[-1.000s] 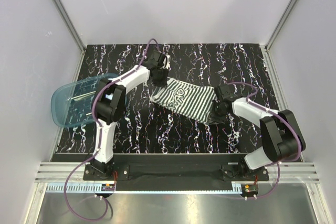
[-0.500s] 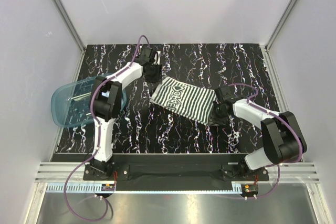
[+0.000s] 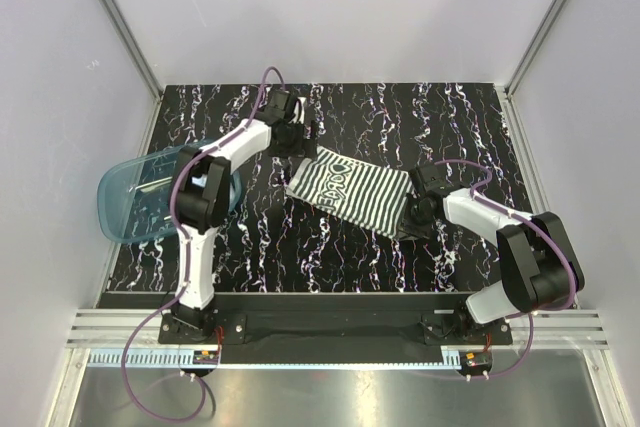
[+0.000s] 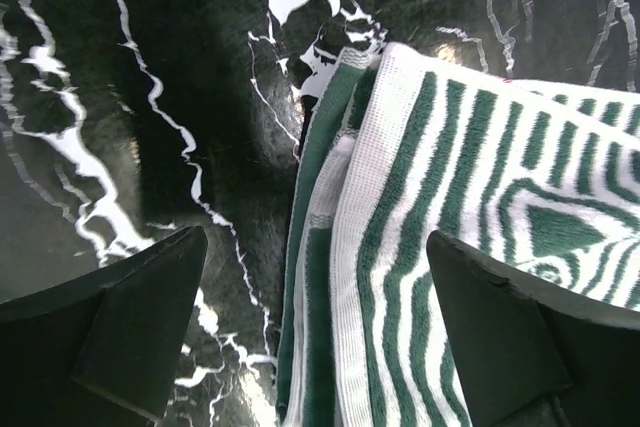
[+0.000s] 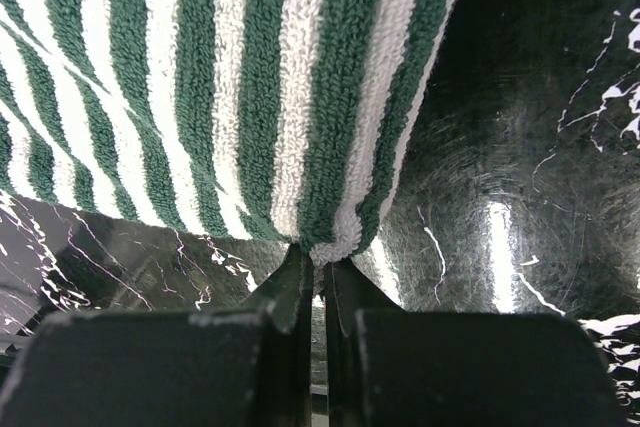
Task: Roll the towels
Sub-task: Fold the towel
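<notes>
A green-and-white striped towel [image 3: 350, 188] lies spread flat in the middle of the table. In the left wrist view its folded far-left edge [image 4: 400, 207] lies on the table below and between my wide-apart fingers. My left gripper [image 3: 302, 144] [image 4: 315, 322] hangs open over that edge and holds nothing. My right gripper [image 3: 414, 213] [image 5: 320, 252] is low at the towel's near-right corner. Its jaws are pinched shut on the corner of the striped towel [image 5: 250, 77].
A translucent blue plastic tub [image 3: 140, 197] sits at the table's left edge, partly over the rim. The black marbled tabletop [image 3: 330, 257] is bounded by white walls at the back and both sides.
My left gripper has opened, let go of the towel's far-left corner and drawn back a little to the left. The towel has settled flat. The right gripper still pinches its corner.
</notes>
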Motion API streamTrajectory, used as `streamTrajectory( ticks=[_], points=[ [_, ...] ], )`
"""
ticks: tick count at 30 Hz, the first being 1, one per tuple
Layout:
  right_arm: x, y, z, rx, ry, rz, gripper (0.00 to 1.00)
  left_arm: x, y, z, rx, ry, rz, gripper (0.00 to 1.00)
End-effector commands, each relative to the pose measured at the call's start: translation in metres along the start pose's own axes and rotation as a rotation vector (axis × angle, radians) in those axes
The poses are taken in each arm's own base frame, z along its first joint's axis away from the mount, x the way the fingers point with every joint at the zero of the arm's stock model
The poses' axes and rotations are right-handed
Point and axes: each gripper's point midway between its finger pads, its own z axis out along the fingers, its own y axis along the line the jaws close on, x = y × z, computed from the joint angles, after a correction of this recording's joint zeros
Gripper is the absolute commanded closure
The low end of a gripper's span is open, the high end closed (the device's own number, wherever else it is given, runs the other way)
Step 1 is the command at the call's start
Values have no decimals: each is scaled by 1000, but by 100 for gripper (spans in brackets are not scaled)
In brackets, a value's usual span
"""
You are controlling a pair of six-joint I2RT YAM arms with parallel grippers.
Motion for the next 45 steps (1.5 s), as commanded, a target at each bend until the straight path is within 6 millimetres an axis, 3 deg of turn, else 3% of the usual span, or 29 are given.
streamTrajectory(
  ticks=[1,3,6,8,11,17,20,28,37,45],
  points=[
    [7,-3,-5,8,21,17,100,-52,-13,-71,0,-202,-1,1],
    [8,-2,-8,-1,17,25,100,-48,-14,-83,-1,-216,-9,1],
    [13,-3,-10,-12,18,37,100,-26,-21,-97,32,-229,-39,6],
    [14,-2,-11,-22,20,41,100,3,-25,-98,53,-198,-40,8],
    [17,-2,-11,-30,21,48,100,35,-48,-91,107,-157,-1,15],
    [19,-3,-10,-33,33,50,100,73,-72,-62,172,-68,17,40],
    [20,-3,-10,-36,32,53,100,78,-72,-51,168,-55,8,50],
    [24,-3,-10,-38,46,57,100,83,-43,-25,16,-12,28,53],
    [33,-5,-17,-43,64,85,100,71,12,-29,-121,-36,-45,53],
    [42,-4,-23,-73,69,116,100,57,19,-22,-156,-28,-24,55]
  ],
)
